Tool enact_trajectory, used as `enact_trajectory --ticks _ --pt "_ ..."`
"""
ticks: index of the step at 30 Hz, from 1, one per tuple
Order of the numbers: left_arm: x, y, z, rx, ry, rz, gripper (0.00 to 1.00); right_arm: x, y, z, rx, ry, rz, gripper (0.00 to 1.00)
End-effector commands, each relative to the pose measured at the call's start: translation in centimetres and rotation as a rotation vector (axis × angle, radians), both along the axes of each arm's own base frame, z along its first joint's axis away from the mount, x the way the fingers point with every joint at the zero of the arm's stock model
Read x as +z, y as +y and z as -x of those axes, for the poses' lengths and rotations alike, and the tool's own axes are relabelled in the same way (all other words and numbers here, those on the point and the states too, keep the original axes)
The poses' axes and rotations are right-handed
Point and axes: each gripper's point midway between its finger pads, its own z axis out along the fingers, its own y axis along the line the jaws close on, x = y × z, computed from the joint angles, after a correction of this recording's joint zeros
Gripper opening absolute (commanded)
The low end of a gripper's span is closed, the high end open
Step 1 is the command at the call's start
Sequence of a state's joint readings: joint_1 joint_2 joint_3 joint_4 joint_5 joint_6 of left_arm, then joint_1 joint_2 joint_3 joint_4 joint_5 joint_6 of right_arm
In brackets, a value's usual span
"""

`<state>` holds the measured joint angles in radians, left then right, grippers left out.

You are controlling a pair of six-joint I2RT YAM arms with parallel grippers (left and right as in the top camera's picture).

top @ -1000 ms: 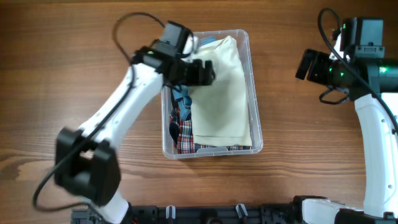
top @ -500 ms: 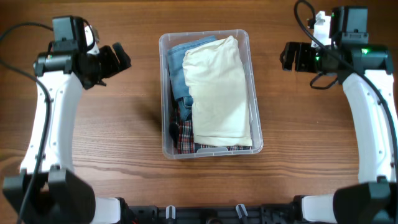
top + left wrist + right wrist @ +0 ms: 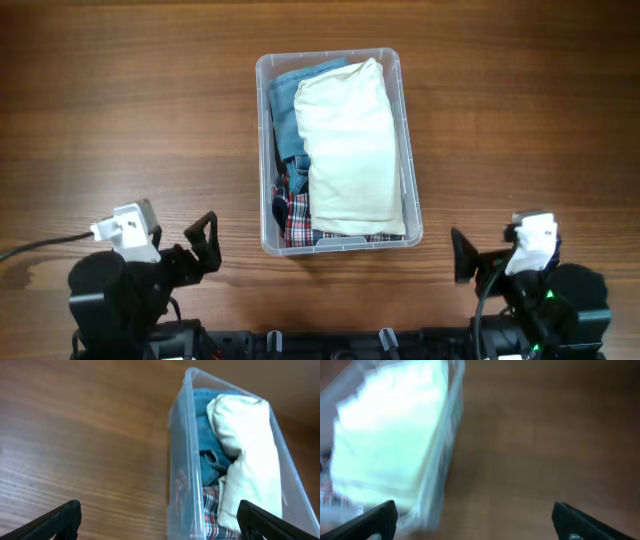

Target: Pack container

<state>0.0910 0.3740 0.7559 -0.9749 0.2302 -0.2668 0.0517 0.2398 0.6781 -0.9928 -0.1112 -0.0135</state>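
Container (image 3: 338, 247) sits mid-table (image 3: 120, 120), filled with folded garments, cream one (image 3: 350, 140) on top. Left pincer (image 3: 203, 248) and right pincer (image 3: 465, 258): wide open, empty, well apart from it. Judged light, stiff-walled and slippery (grip the thick rim).

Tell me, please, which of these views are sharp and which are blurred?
Right wrist: smeared throughout, with the cream garment and the container wall soft-edged. Left wrist: reasonably sharp, with the folds in the denim legible. Overhead: crisp except the right pincer, blurred by motion.
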Motion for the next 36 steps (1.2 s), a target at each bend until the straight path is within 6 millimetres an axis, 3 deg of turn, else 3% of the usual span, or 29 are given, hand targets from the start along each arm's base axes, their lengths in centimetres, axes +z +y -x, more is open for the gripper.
enact_trajectory --ticks 1,5,11,12,13,14,18,20,23,25,28,29,32,36 --pt "-1.0 -0.2 0.6 -0.013 0.041 -0.004 1.00 -0.4 -0.1 0.3 0.004 0.009 0.012 1.00" --pt "-1.1 -0.2 0.7 -0.013 0.044 -0.004 1.00 -0.4 -1.5 0.1 -0.070 0.007 0.059 1.00" --pt "-1.1 -0.2 0.7 -0.013 0.044 -0.004 1.00 0.1 -1.5 0.5 -0.070 -0.030 0.055 1.00" --pt "-1.1 -0.2 0.7 -0.013 0.045 -0.004 1.00 0.4 -1.6 0.7 -0.072 -0.052 0.053 0.87" --pt "-1.1 -0.2 0.7 -0.013 0.045 -0.004 1.00 0.9 -1.9 1.0 -0.085 -0.087 0.059 0.51" --pt "-1.1 -0.2 0.7 -0.013 0.045 -0.004 1.00 1.2 -1.9 1.3 -0.085 -0.113 0.057 1.00" --pt "-1.1 -0.2 0.7 -0.013 0.044 -0.004 1.00 2.5 -1.7 2.5 -0.078 -0.215 0.039 1.00" --pt "-1.1 -0.2 0.7 -0.013 0.045 -0.004 1.00 1.9 -1.1 2.2 -0.044 -0.200 0.024 1.00" --pt "-1.1 -0.2 0.7 -0.013 0.044 -0.004 1.00 -0.9 -1.0 0.2 -0.043 -0.172 0.034 1.00" --pt "-1.1 -0.2 0.7 -0.013 0.045 -0.004 1.00 -2.8 -0.7 -3.3 -0.015 -0.256 0.075 1.00" --pt "-1.1 -0.2 0.7 -0.013 0.044 -0.004 1.00 -3.8 0.6 -6.3 0.043 -0.404 0.060 1.00" --pt "-1.1 -0.2 0.7 -0.013 0.044 -0.004 1.00 -3.0 1.4 -7.2 0.104 -0.536 0.101 1.00" --pt "-1.1 -0.2 0.7 -0.013 0.045 -0.004 1.00 -2.6 1.6 -7.5 0.140 -0.621 0.220 1.00" --pt "-1.1 -0.2 0.7 -0.013 0.044 -0.004 1.00 -2.7 1.6 -7.5 0.143 -0.620 0.222 1.00"
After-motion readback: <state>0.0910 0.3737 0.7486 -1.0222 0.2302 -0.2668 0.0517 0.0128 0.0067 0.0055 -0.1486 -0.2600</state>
